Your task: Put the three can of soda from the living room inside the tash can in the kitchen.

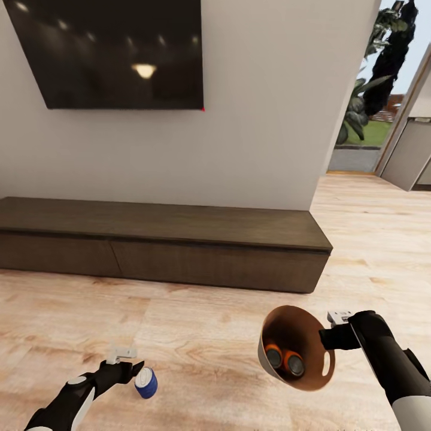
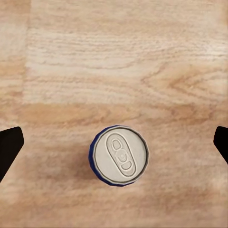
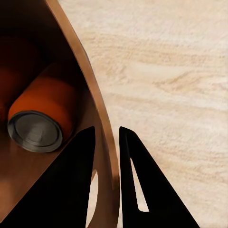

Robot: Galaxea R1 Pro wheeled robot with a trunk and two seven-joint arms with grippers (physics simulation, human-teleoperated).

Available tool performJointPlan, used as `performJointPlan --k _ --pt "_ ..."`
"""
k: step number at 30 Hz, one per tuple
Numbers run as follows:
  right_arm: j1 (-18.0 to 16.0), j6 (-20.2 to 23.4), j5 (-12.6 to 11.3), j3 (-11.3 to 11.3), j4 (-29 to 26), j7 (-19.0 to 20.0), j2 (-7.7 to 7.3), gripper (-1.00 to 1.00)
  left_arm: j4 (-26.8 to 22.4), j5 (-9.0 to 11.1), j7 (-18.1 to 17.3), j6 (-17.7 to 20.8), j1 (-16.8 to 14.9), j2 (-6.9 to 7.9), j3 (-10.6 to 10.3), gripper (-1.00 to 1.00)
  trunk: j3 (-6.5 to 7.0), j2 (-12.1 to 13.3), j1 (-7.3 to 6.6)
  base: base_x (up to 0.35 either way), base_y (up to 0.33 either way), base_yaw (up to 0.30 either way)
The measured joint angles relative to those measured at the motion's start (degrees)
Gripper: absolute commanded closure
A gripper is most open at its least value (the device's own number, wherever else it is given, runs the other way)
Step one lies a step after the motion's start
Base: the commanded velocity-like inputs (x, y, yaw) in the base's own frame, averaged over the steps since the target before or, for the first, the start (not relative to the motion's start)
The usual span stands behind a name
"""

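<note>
The small blue soda can with a silvery top (image 1: pixel 145 382) stands upright on the pale wooden plank floor (image 1: pixel 197 335), below the jaws of the left gripper (image 2: pixel 114 145), which stand wide apart above it without touching; in the left wrist view its pull-tab lid (image 2: pixel 120 154) faces the camera, with the black fingertips (image 2: pixel 8 147) at the far edges. The two orange soda cans with silvery ends (image 1: pixel 285 359) lie side by side on their sides inside the round copper-brown tapered trash can (image 1: pixel 311 377), which hangs tilted above the floor, mouth turned towards the head camera. The right gripper (image 3: pixel 107 147) has its jaws clamped on the bucket's wall (image 3: pixel 102 123) near the slot handle, one finger inside and one outside. Beyond both grippers runs a long low dark-wood cabinet (image 1: pixel 161 239) against a white wall carrying a black television (image 1: pixel 114 51).
</note>
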Motion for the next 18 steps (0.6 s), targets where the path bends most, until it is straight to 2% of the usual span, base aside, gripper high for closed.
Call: performJointPlan --k 10,18 --pt "0.0 0.0 -0.1 -0.3 -0.6 0.0 -0.05 1.00 0.0 0.1 0.0 -0.5 0.1 -0.08 0.0 -1.00 0.00 0.0 0.00 0.005 0.000 0.000" --pt "0.0 0.0 -0.2 -0.4 -2.4 0.0 -0.03 1.00 0.0 0.0 -0.2 -0.1 0.0 -0.11 -0.1 -1.00 0.00 0.0 0.00 0.241 0.000 0.000"
